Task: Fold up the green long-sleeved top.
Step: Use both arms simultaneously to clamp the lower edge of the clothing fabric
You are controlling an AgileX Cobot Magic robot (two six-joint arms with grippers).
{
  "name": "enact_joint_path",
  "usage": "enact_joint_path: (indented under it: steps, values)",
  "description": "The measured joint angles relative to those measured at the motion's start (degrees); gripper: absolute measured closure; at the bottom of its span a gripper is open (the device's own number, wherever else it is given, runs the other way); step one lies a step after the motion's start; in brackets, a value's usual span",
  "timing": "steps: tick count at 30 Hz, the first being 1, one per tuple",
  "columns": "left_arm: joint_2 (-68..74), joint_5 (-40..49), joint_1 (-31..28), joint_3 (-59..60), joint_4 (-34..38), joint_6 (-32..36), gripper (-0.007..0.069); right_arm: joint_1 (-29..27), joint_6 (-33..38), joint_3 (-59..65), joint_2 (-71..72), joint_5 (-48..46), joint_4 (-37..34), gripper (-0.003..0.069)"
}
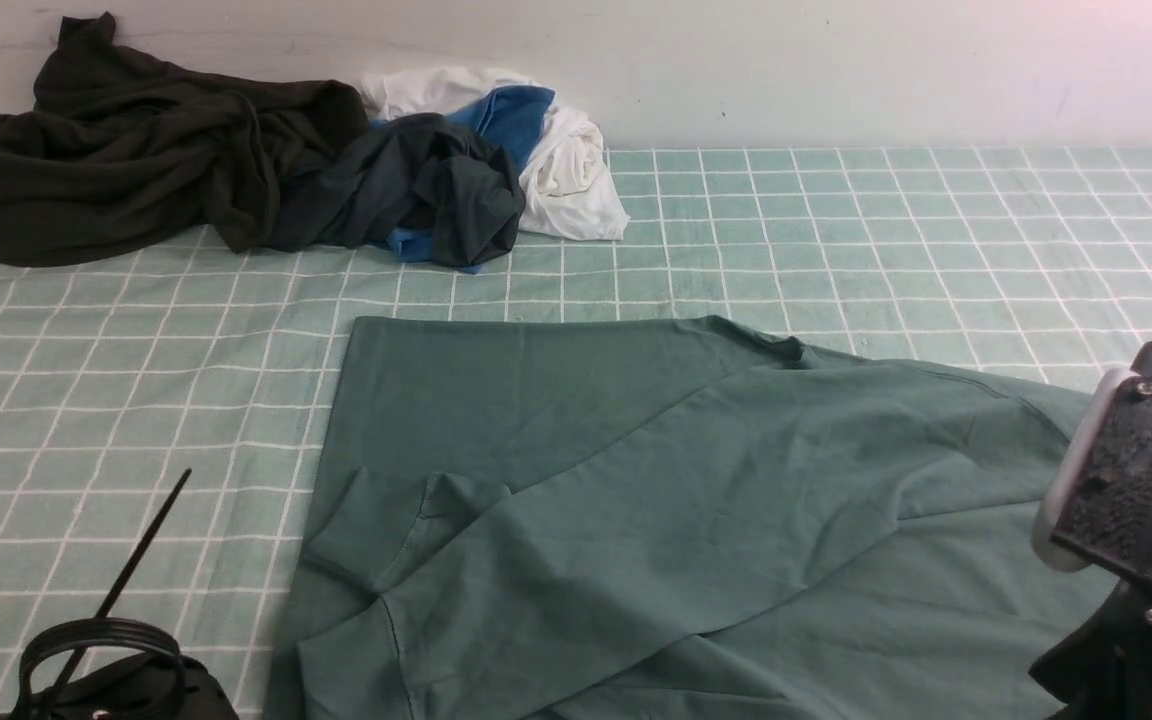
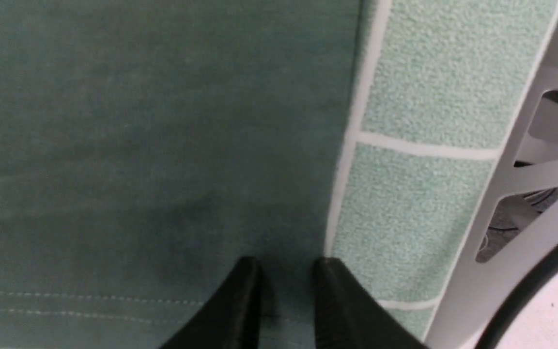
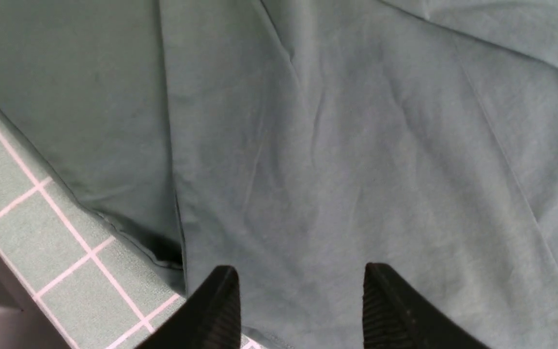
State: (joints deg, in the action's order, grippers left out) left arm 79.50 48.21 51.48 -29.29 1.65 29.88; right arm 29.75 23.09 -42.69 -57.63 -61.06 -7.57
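Observation:
The green long-sleeved top lies spread on the checked table, with a sleeve folded across its body and a cuff near its left side. No logo shows. In the left wrist view my left gripper is low over the top's stitched hem, right at its side edge; the jaws stand a narrow gap apart with flat cloth showing between them. In the right wrist view my right gripper hangs open and empty over the top, close to its edge. The left gripper's fingers don't show in the front view.
A very dark olive-black garment and a dark navy-grey one with blue and white cloth are heaped at the back left. The right wrist's mount stands at the right edge. The table's edge runs close by the left gripper.

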Motion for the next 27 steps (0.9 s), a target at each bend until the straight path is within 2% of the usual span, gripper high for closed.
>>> enact_joint_path:
  steps: [1, 3, 5, 8, 11, 15, 16, 17, 20, 24, 27]
  values:
    - [0.0, -0.9, 0.0, 0.1, -0.2, 0.0, 0.0357, 0.0, -0.2, 0.0, 0.0, 0.0, 0.0, 0.0325]
    - [0.0, -1.8, 0.0, 0.1, -0.6, 0.0, 0.0309, 0.0, -0.2, 0.0, 0.0, 0.1, -0.1, 0.0325]
    - [0.0, -3.6, 0.0, 0.1, -2.3, -0.1, 0.0202, 0.0, -0.2, 0.0, 0.0, 0.1, -0.6, 0.0325]
    - [0.0, -5.1, 0.0, 0.1, -5.1, -1.4, 0.0141, 0.0, -0.2, 0.0, 0.0, 0.1, -1.4, 0.0325]
    - [0.0, -5.9, 0.0, 0.1, -8.0, -4.3, 0.0145, 0.0, -0.2, 0.0, 0.0, 0.1, -1.7, 0.0325]
    - [0.0, -6.2, 0.0, 0.1, -10.2, -7.3, 0.0211, 0.0, -0.2, 0.0, 0.0, 0.1, -1.7, 0.0325]
    - [0.0, -6.2, 0.0, 0.1, -10.9, -8.2, 0.0275, 0.0, -0.2, 0.0, 0.0, 0.1, -1.7, 0.0325]
    - [0.0, -6.2, 0.0, 0.1, -11.0, -8.7, 0.03, 0.0, -0.2, 0.0, 0.0, 0.1, -1.7, 0.0325]
    - [0.0, -6.2, 0.0, 0.1, -10.9, -9.4, 0.0435, 0.0, -0.2, 0.0, 0.0, 0.1, -1.7, 0.0325]
    - [0.9, -6.1, 0.0, 0.1, -7.9, -8.8, 0.0582, 0.0, -0.2, 0.0, 0.0, 0.1, -1.7, 0.0325]
    - [2.8, -5.7, 0.0, -0.4, -7.1, -7.9, 0.0611, 0.0, -0.2, 0.0, 0.0, 0.1, -1.7, 0.0325]
